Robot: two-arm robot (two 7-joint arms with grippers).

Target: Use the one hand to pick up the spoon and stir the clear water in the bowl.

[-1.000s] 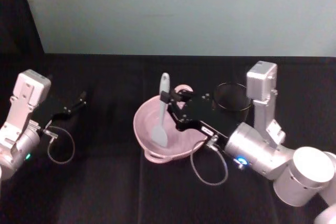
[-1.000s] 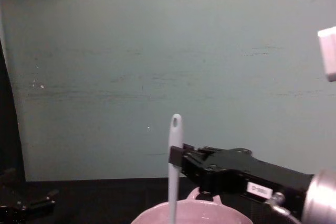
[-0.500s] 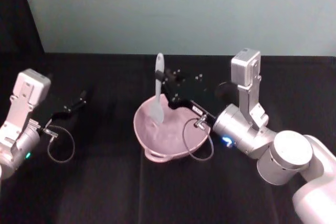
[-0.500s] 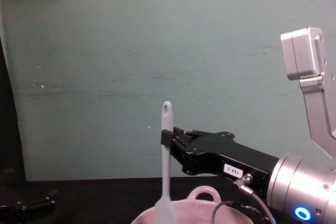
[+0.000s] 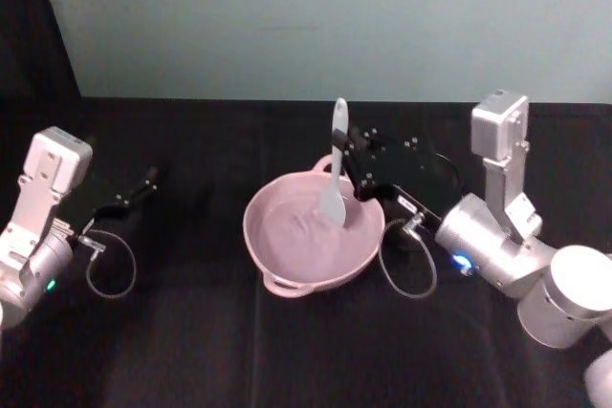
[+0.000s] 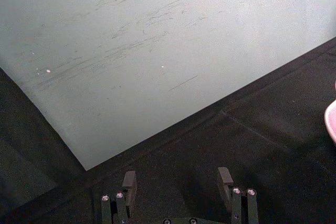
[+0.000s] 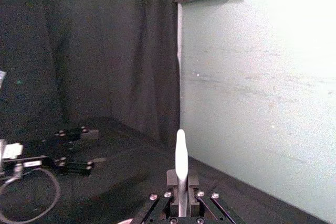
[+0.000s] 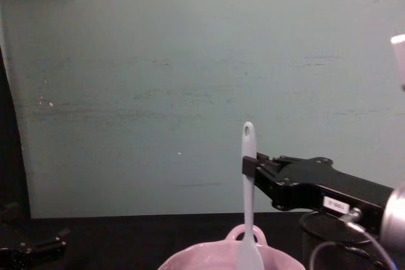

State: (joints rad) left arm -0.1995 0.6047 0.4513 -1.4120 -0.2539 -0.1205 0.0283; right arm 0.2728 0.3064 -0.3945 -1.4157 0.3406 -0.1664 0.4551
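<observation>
head view: right gripper (image 5: 343, 154) clamps spoon (image 5: 334, 200) upright in bowl (image 5: 252, 220) by right rim, left gripper (image 5: 150, 178) parked agape

The fingers of the right gripper (image 8: 249, 167) hold the spoon (image 8: 247, 219) inside the bowl (image 5: 251, 236), whose rim lies just below them. A black mesh cup (image 8: 319, 235) stands to the right of them, under the gripper body. Bare bench (image 5: 191, 246) lies open between the left gripper (image 5: 143, 183), fingers spread, and the bowl.

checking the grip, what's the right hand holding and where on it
The spoon, pinched on its upper handle by the right hand; the left hand holds nothing.
</observation>
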